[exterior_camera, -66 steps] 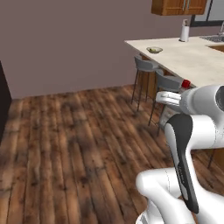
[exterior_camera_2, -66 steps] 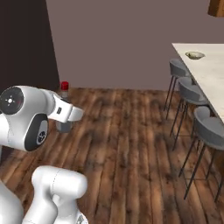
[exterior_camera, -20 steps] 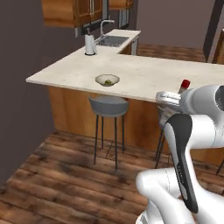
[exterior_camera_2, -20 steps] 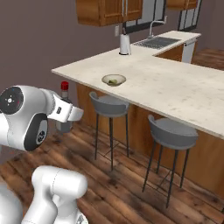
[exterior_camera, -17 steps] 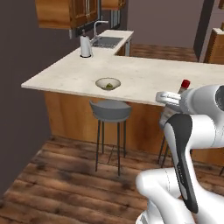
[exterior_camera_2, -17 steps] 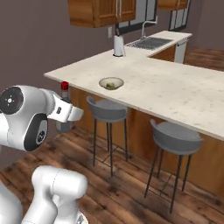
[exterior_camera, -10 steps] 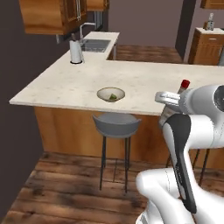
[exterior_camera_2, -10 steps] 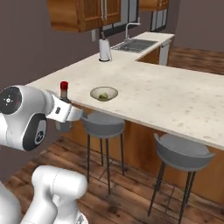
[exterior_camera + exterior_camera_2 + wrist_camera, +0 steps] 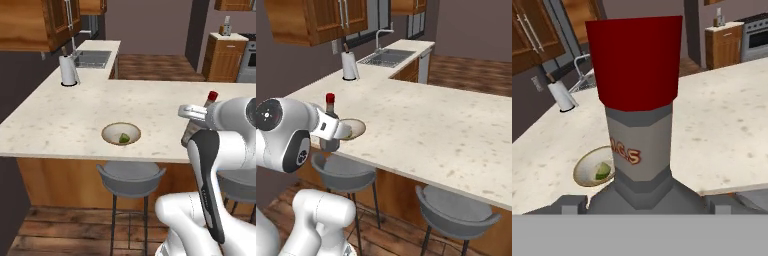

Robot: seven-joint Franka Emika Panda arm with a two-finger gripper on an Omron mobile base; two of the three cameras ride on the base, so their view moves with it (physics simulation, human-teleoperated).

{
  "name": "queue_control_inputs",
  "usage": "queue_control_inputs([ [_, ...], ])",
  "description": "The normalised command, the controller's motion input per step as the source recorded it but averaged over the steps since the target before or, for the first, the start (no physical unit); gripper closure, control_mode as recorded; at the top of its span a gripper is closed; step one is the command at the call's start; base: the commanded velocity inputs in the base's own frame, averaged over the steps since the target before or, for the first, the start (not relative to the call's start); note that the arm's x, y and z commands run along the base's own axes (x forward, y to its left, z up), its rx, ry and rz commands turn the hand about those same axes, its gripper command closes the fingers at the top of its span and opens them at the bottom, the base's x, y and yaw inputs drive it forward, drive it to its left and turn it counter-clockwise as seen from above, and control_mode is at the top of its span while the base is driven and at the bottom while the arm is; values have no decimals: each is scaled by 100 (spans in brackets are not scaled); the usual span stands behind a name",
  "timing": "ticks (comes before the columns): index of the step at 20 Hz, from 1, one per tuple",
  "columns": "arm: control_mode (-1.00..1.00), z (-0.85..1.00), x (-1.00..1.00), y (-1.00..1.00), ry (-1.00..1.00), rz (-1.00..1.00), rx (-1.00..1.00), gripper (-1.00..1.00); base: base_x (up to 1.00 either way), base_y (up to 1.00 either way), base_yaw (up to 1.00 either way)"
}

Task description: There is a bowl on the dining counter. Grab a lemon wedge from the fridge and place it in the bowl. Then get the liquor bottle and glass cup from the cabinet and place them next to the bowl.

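Since the earlier frame our base came closer to the dining counter point(image 9: 60, 125); we hold the gripper point(image 9: 331, 131) folded near our body, clamped on the upright liquor bottle point(image 9: 639, 110), still short of the bowl point(image 9: 121, 134).

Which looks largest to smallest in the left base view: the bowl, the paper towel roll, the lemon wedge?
1. Bowl
2. Paper towel roll, though it stands farther from the camera, so this is unsure
3. Lemon wedge, clearly smallest

Flat, even rendered light, soft faint shadows, no glare; all views sharp, slightly coarse textures.
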Motion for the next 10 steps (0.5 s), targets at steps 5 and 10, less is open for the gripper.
queue_control_inputs([
  [5,100,0,0,0,0,0,0,100,95,3,-12],
  [10,-100,-2,39,3,1,-4,-1,100,59,4,-7],
])
